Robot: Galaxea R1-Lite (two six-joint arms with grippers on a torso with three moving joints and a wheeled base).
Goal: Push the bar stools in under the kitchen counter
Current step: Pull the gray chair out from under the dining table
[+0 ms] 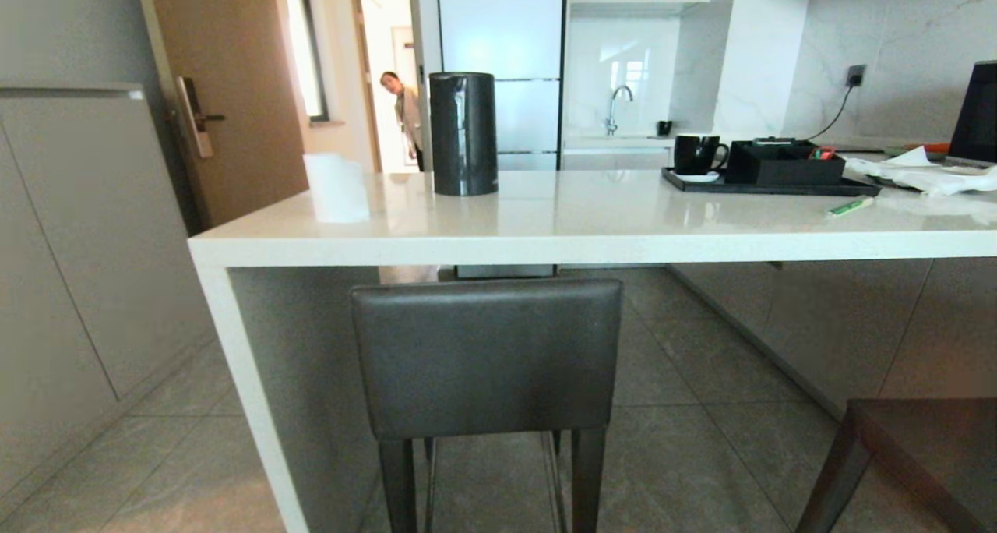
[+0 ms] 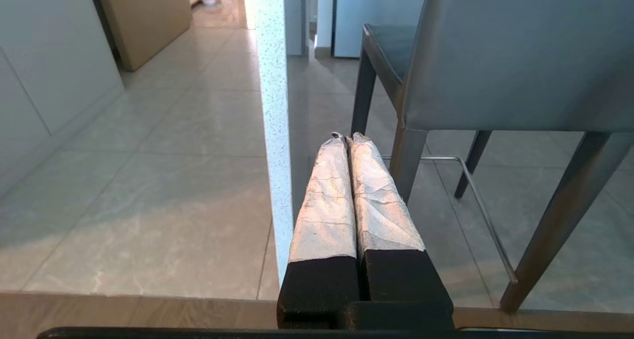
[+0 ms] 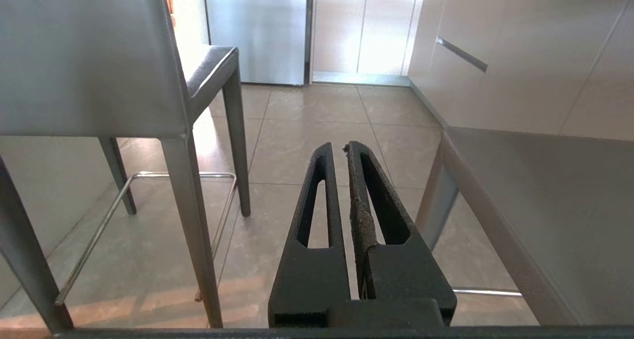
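Note:
One bar stool [image 1: 487,354] stands in front of me, its dark grey backrest just below the edge of the white kitchen counter [image 1: 592,246] and its seat under the slab. A second bar stool [image 1: 919,455] shows only its seat corner at the lower right, out from the counter. Neither gripper appears in the head view. My left gripper [image 2: 349,137], with white-wrapped fingers, is shut and empty, low beside the counter's end panel [image 2: 272,106] and the stool [image 2: 515,56]. My right gripper [image 3: 338,145] is shut on nothing, low between the first stool [image 3: 89,56] and the second stool [image 3: 545,205].
On the counter stand a black canister [image 1: 463,132], a white roll [image 1: 336,188], a black tray [image 1: 767,184] with a mug, papers and a green pen [image 1: 849,206]. Grey cabinets [image 1: 70,245] line the left. A person [image 1: 403,112] leans in the far doorway.

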